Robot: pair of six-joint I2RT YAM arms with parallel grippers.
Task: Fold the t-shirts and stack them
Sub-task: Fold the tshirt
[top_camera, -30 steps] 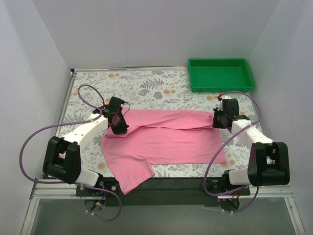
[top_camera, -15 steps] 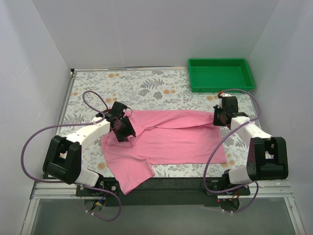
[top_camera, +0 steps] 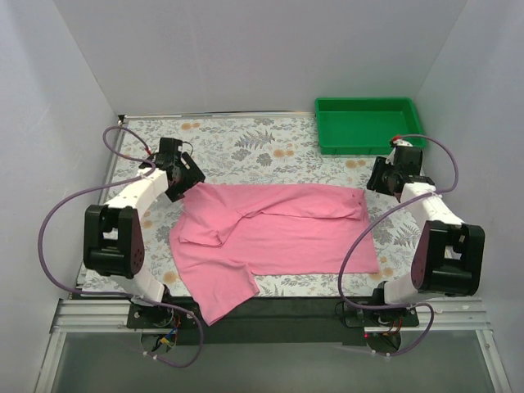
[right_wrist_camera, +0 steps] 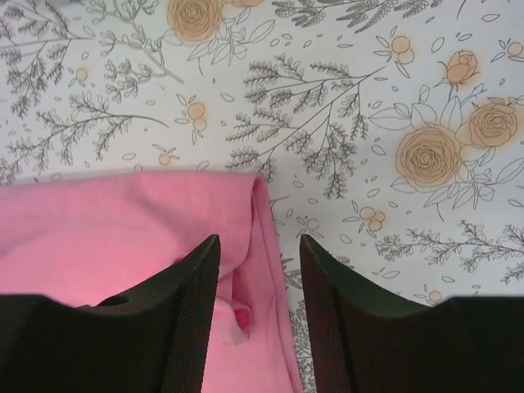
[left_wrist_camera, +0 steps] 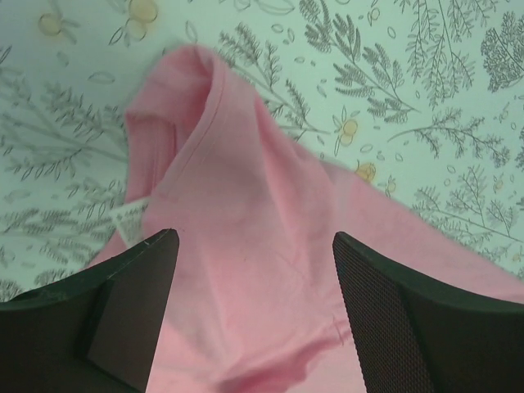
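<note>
A pink t-shirt (top_camera: 282, 233) lies spread across the middle of the floral table, its far edge folded over toward the front and one sleeve hanging toward the near edge. My left gripper (top_camera: 190, 180) hovers just off the shirt's far left corner, open, with only fabric (left_wrist_camera: 246, 246) below the jaws. My right gripper (top_camera: 375, 182) sits off the far right corner, also open. In the right wrist view the folded edge (right_wrist_camera: 262, 246) lies under the gap between its fingers (right_wrist_camera: 184, 311), and nothing is gripped.
A green plastic tray (top_camera: 370, 146) stands at the back right, just beyond the right gripper. White walls close in the table on three sides. Purple cables loop beside both arms.
Both grippers have opened and let go of the shirt's far edge. The left one drew back to the far left, the right one to the far right. The folded edge now lies flat.
</note>
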